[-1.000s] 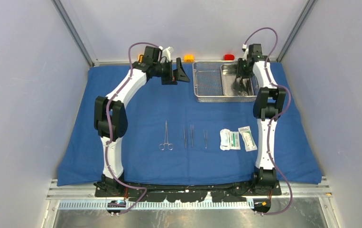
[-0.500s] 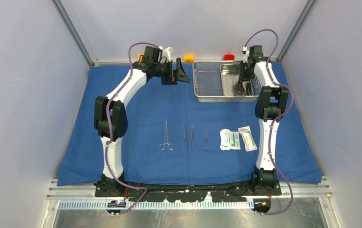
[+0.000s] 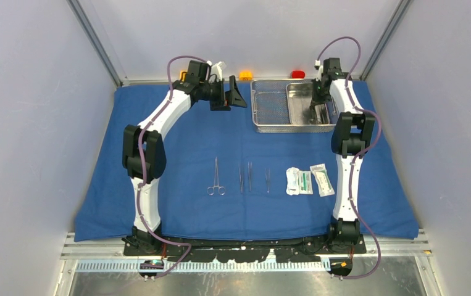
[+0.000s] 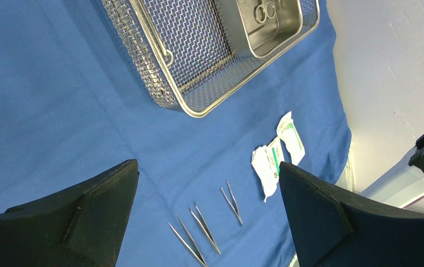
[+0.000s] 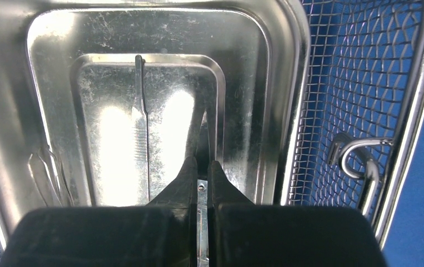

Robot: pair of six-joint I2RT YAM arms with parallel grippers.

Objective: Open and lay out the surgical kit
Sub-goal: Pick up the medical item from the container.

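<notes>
Held item: a thin steel instrument point(image 5: 200, 200) with a small pivot screw showing. I judge it to be scissors, but the handle end is hidden under my wrist.
Location: it sits directly between the fingers of my right gripper point(image 5: 200, 167). Its tip runs on ahead of my fingertips, over the floor of the steel pan point(image 5: 287, 83).
Handling, judged: light, rigid, polished and slippery. It may swivel about a narrow pinch, and the fine tip could bend or scratch if it is dragged.
Hold point: near the pivot, where the metal is thickest and balance is best. My present pinch lies there.
Right gripper state: the jaws are closed down to the thickness of the steel, clamped on the instrument.
Pan contents: a flat scalpel handle point(image 5: 140, 128) lies just left of my fingers, parallel to the held piece. One more thin tool lies far left against the pan wall, too blurred to name.
Surround: the pan sits inside the mesh tray point(image 5: 359, 67), in the end under my gripper. The tray's wire handle point(image 5: 357, 153) is off to my right.
Clearance note: the pan wall stands close on the right, so I would lift straight up before moving sideways.
Left gripper point(image 4: 208, 166) state: the jaws are spread wide and hold nothing, hanging above the blue cloth point(image 3: 177, 185) close beside the tray's left edge.
Laid-out row: ring-handled scissors point(image 3: 216, 179), forceps point(image 3: 245, 177) and white-green packets point(image 3: 307, 180) lie on the cloth, behind my right gripper towards the bases.
</notes>
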